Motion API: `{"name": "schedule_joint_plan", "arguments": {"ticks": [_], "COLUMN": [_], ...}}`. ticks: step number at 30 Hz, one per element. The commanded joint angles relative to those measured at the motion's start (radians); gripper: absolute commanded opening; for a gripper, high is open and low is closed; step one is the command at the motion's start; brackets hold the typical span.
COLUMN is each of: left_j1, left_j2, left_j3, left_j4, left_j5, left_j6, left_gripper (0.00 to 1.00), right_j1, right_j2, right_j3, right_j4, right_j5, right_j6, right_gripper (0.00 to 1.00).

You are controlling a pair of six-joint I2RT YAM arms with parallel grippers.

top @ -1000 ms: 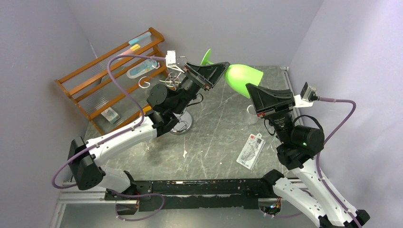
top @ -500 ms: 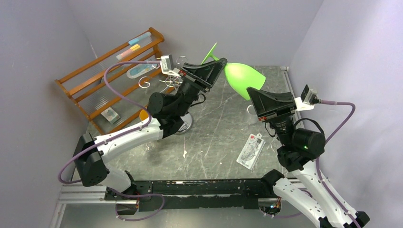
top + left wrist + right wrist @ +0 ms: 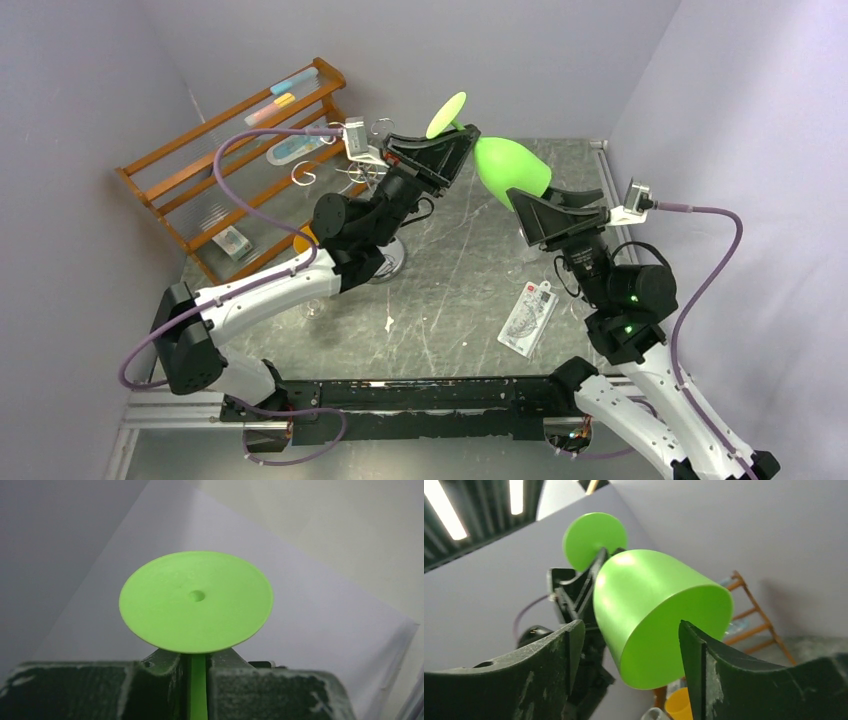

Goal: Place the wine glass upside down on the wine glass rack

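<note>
Jaws of the left gripper (image 3: 198, 665) are pressed onto the stem (image 3: 198, 682) of the green wine glass (image 3: 510, 168), just under its round foot (image 3: 196, 601). A second ago they stood spread beside that stem. Those of the right gripper (image 3: 631, 627), clamped on the bowl (image 3: 659, 615) a second ago, are now spread to either side of it, with a narrow gap showing on one side.

The glass hangs in the air over the far part of the table (image 3: 450, 300), tilted, with its foot up and away and its bowl down towards the right gripper. The foot now tips further up than before.

The left arm stretches up from the near left, with its wrist raised above the chrome wine glass rack (image 3: 394, 260). The right arm rises from the near right and points up at the bowl. Behind the rack is a wooden shelf rack (image 3: 230, 150).
</note>
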Motion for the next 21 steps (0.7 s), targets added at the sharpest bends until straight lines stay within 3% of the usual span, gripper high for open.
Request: {"name": "schedule_joint_plan", "arguments": {"ticks": [1,6,10,17,21], "left_j1": [-0.008,-0.008,-0.007,-0.008,-0.009], "left_j2": [-0.076,-0.135,-0.15,-0.146,-0.167], "left_j3": [-0.013,0.024,0.078,0.079,0.03], "left_j4": [-0.092,-0.389,-0.607,-0.801,-0.812], "left_j5": [-0.032,0.027,0.102,0.284,0.337], "left_j6": [0.17,0.379,0.532,0.703,0.809], "left_gripper": [0.05,0.05,0.05,0.05,0.05], "right_j1": [0.002,0.001,0.001,0.001,0.001], "right_j2": [-0.047,-0.144,-0.169,-0.048,0.017], "right_j3": [0.007,-0.08,-0.052,0.144,0.207], "right_j4": [-0.153,-0.179,-0.25,-0.331,-0.359], "right_j5": [0.107,0.219,0.259,-0.162,-0.224], "right_j6": [-0.078,-0.12,-0.165,-0.273,-0.17], "right_gripper": [0.75,0.9,0.94,0.95,0.94]}}
